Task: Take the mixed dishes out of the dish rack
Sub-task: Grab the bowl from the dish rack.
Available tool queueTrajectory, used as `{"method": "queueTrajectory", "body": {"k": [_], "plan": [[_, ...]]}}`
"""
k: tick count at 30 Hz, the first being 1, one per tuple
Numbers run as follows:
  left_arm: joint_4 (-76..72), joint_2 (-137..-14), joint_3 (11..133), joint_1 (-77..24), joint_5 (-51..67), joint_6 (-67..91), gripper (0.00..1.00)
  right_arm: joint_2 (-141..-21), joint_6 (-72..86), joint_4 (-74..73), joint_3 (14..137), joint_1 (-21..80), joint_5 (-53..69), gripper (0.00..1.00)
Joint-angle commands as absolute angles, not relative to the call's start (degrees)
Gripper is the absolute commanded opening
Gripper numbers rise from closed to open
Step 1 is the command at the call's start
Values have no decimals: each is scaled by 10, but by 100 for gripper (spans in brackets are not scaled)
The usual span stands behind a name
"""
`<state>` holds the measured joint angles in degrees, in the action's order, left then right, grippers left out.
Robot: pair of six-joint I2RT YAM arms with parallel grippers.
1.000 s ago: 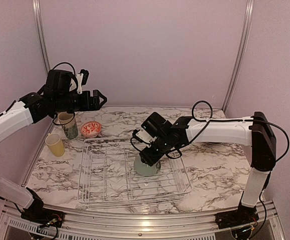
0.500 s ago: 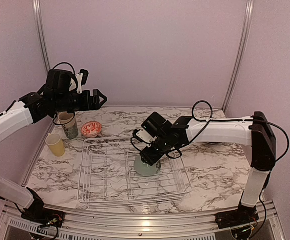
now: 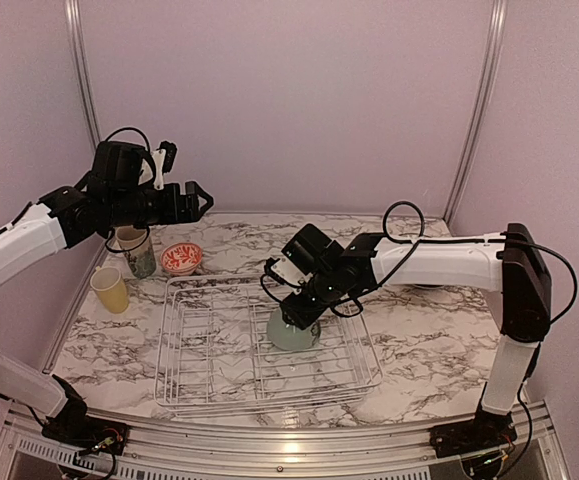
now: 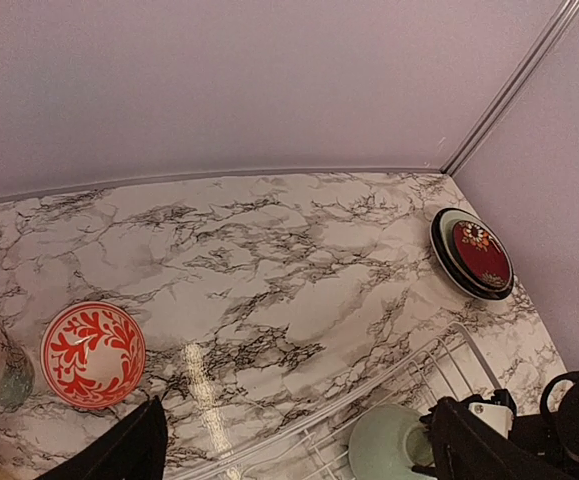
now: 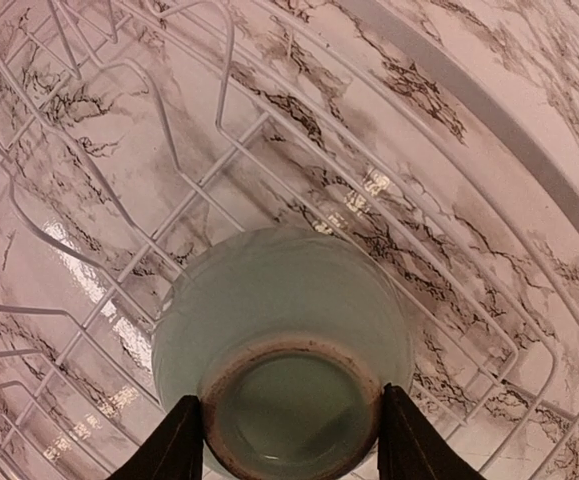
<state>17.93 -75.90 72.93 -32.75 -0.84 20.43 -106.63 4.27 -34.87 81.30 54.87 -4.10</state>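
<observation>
The wire dish rack (image 3: 209, 360) lies on the marble table in front of both arms. A pale green bowl (image 3: 291, 333) sits upside down in its right part. My right gripper (image 3: 302, 308) is over the bowl, and in the right wrist view its fingers (image 5: 174, 445) press on both sides of the foot ring of the bowl (image 5: 279, 300). My left gripper (image 3: 197, 200) hangs open and empty, high above the table's back left. A red-patterned bowl (image 3: 181, 258), a patterned tall cup (image 3: 135, 250) and a yellow cup (image 3: 110, 289) stand left of the rack.
A stack of plates with a dark red floral one on top (image 4: 474, 253) sits at the back right of the table. It is hidden behind the right arm in the top view. Pink walls close off the back and both sides.
</observation>
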Motion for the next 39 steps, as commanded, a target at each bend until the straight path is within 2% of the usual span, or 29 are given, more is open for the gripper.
{"method": "queueTrajectory", "body": {"k": [1, 4, 14, 17, 33, 39], "plan": [[184, -752, 723, -330, -3, 207, 94, -1047, 44, -322, 810, 546, -37, 39], [185, -754, 721, -330, -3, 208, 95, -1032, 47, -311, 801, 545, -37, 33], [177, -755, 710, -331, -3, 219, 95, -993, 59, -271, 768, 546, -34, 27], [163, -758, 702, -332, 28, 233, 95, -984, 65, -260, 758, 546, -32, 24], [23, -743, 585, -360, 87, 327, 95, -918, 99, -184, 700, 534, -14, 23], [-18, -742, 566, -360, 110, 353, 95, -870, 151, -114, 650, 508, 51, 22]]}}
